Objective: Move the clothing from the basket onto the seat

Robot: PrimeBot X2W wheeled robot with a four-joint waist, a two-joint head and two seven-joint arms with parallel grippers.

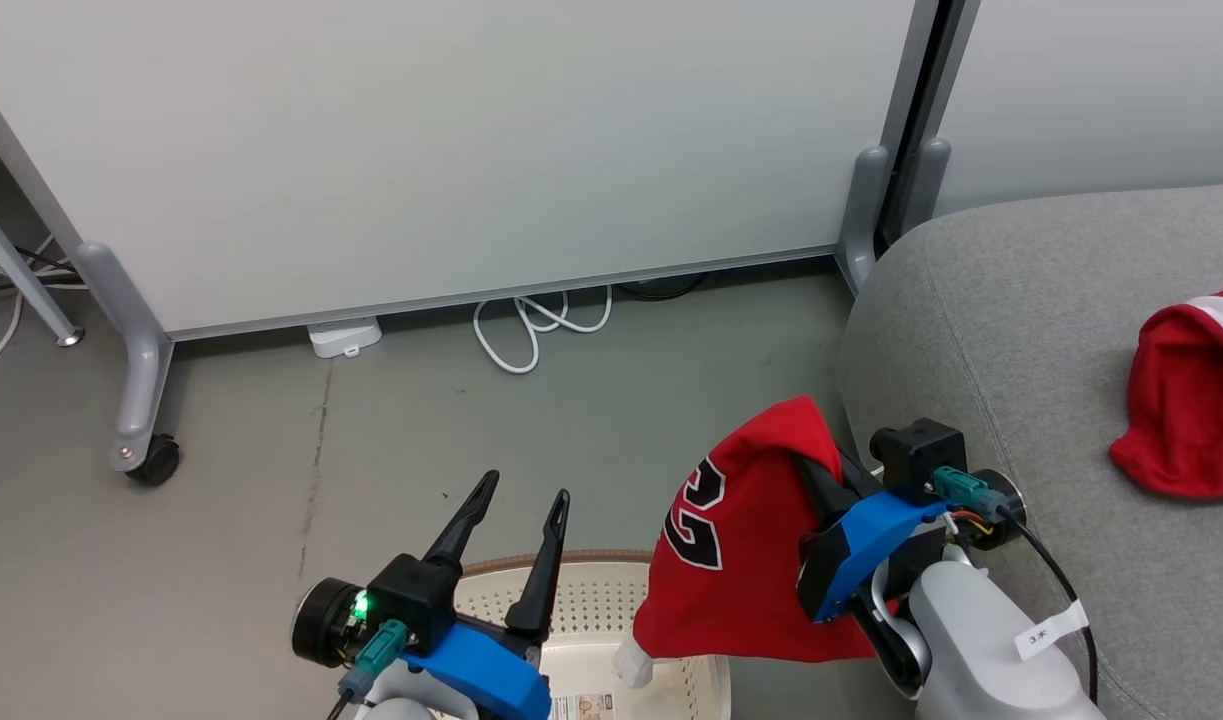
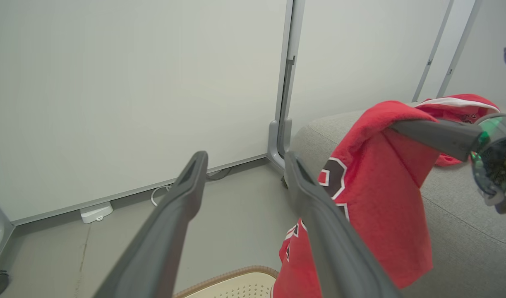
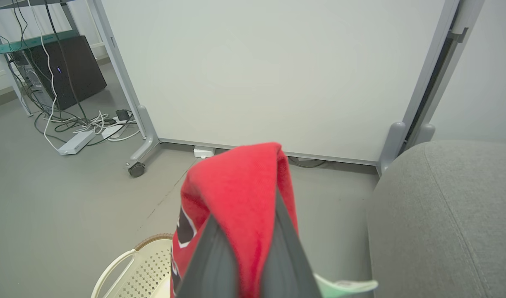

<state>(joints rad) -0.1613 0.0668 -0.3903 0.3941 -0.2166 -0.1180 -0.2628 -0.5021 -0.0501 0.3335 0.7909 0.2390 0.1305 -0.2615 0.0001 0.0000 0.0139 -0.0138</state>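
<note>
Red numbered jersey (image 1: 741, 540), clamped in right gripper (image 1: 816, 480) over cream perforated basket (image 1: 591, 600), awaiting carry onto grey woven seat (image 1: 1021, 300); left gripper (image 1: 526, 495) wide, empty.

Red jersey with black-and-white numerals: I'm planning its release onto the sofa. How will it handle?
Probably floppy: the red numbered jersey hangs in folds from the shut right tool. Likely light: one pinch near its top carries it all. It should crumple where dropped on the grey woven seat, not roll.
</note>
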